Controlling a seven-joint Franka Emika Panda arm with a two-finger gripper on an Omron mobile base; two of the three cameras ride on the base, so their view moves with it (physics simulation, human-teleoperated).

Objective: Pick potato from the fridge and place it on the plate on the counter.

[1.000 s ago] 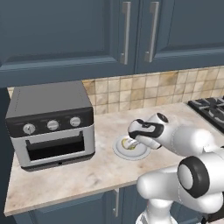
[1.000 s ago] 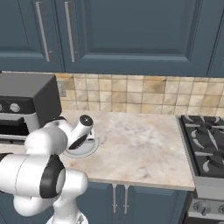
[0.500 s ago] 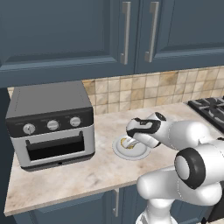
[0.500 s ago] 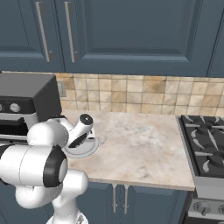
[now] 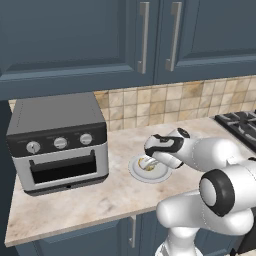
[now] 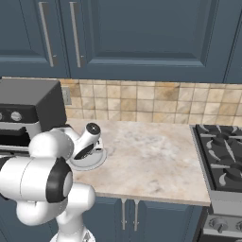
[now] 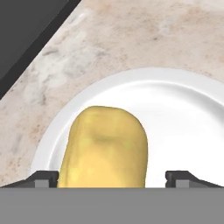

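Golden potato [image 7: 104,146] lies on the plate [image 7: 183,113], straight ahead of the pincer [image 7: 112,177].

Pincer fingertips [image 7: 43,178] stand wide apart, one on each side of the potato with a clear gap on the far side, so nothing looks gripped; its long axis runs away from the pincer along the line of reach. Judged from this, the placing on the plate is done, and backing straight off should clear it.
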